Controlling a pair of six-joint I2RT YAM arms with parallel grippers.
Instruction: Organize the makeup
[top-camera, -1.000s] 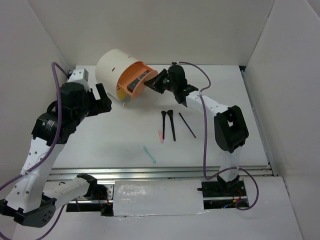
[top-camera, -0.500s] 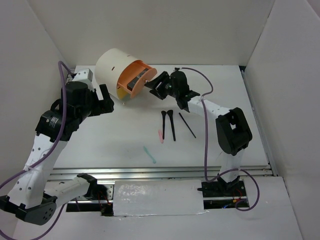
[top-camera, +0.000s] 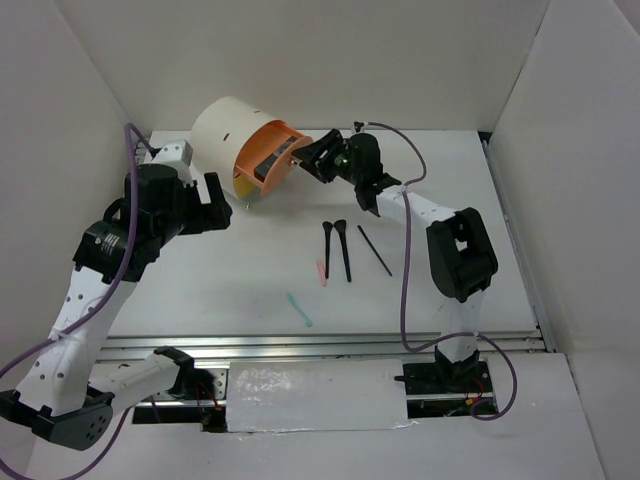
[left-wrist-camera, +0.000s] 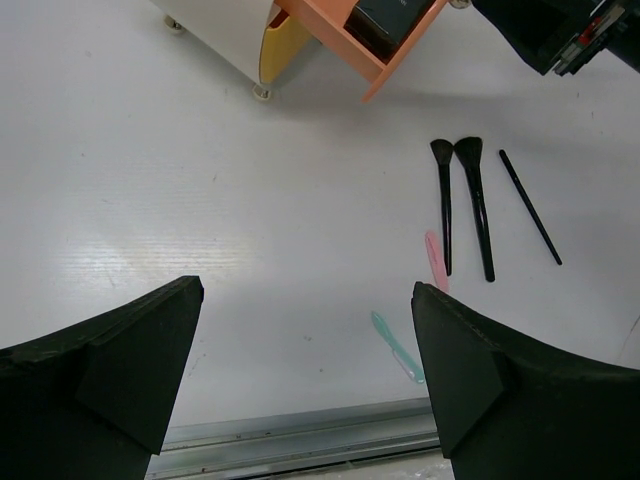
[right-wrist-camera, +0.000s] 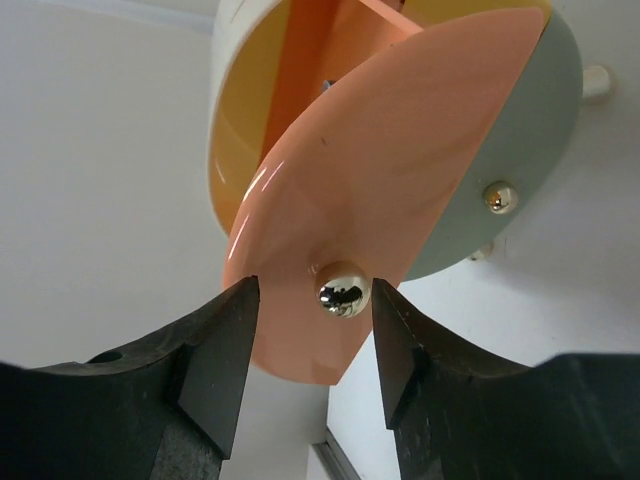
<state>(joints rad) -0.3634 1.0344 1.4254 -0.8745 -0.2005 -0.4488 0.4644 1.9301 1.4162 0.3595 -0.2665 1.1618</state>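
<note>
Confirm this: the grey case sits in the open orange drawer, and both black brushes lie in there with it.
Wrong about the brushes: both lie on the table, outside the drawer. The case does sit in the open drawer. The left wrist view shows it.

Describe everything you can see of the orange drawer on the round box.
The orange drawer looks like smooth plastic, with a curved front and a small shiny metal knob. It is pulled out of the cream cylindrical box towards the middle of the table. A dark grey case lies inside it. The right claw is open astride the knob, not clamped on it.
</note>
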